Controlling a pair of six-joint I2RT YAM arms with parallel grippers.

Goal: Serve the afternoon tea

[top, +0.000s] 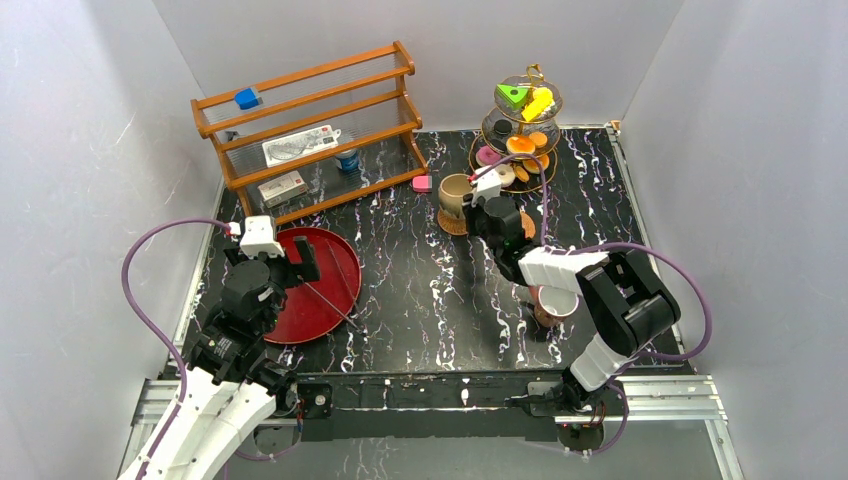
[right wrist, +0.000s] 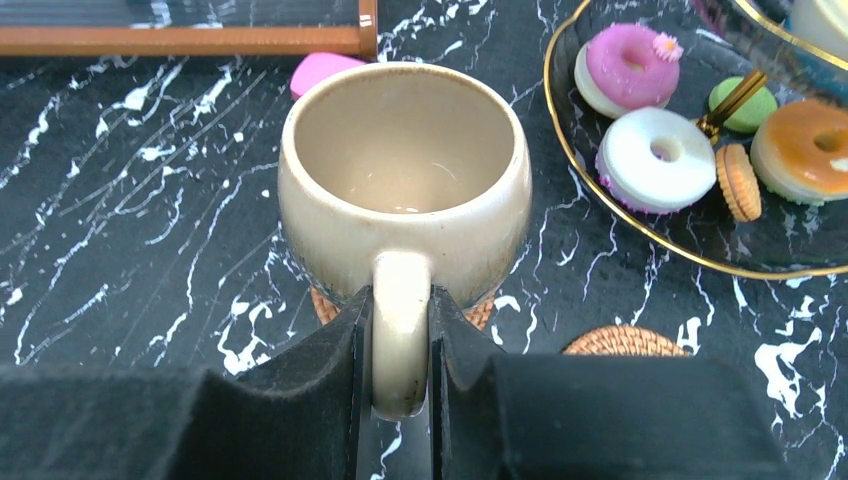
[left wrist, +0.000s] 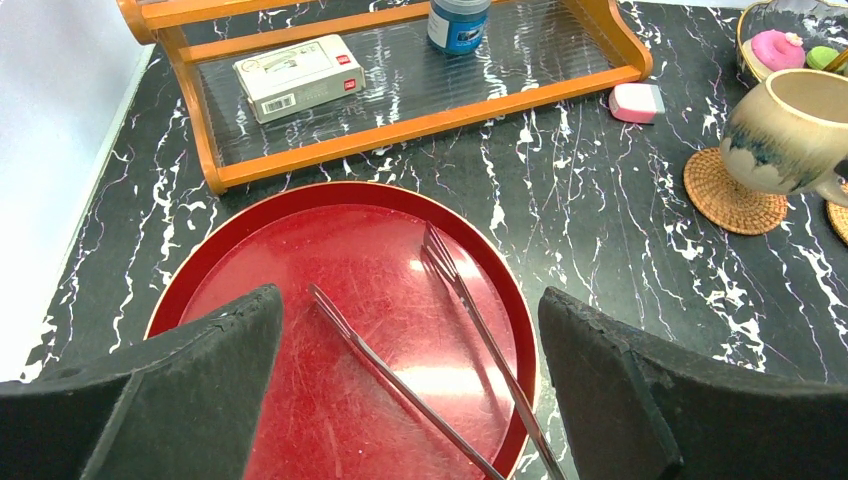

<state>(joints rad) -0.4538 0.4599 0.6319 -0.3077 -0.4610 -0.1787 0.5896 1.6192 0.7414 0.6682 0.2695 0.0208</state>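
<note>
Okay so right now the right gripper (right wrist: pixel 400 300) has its two pads pinched on the handle (right wrist: pixel 400 380) of the beige mug (right wrist: pixel 404 170), one pad on each side, squeezed tight with no gap showing. The mug is upright on a woven coaster (right wrist: pixel 483 310) toward the back of the table, just beside the bottom plate of the tiered stand (right wrist: pixel 630 228), where the pink donut (right wrist: pixel 622 68) and other pastries sit. I can't tell from these views whether it's a hair off the coaster or fully resting on it. My read is that the step in hand is setting the mug down on the coaster. The left gripper (left wrist: pixel 410 335) hovers over the red tray with its jaws spread wide and nothing in them. If that's right, some tips: lower straight down so the coaster doesn't drag along. Keep the wrist level, because a handle grip lets a round mug pivot between the pads. Back away from the stand's rim before turning, since it's right next to the mug. Two long forks are lying across the tray; aim for the middle of the coaster, otherwise the mug could land on its edge and tip. Go slow on the set-down and let go only once the base sits flat.
</note>
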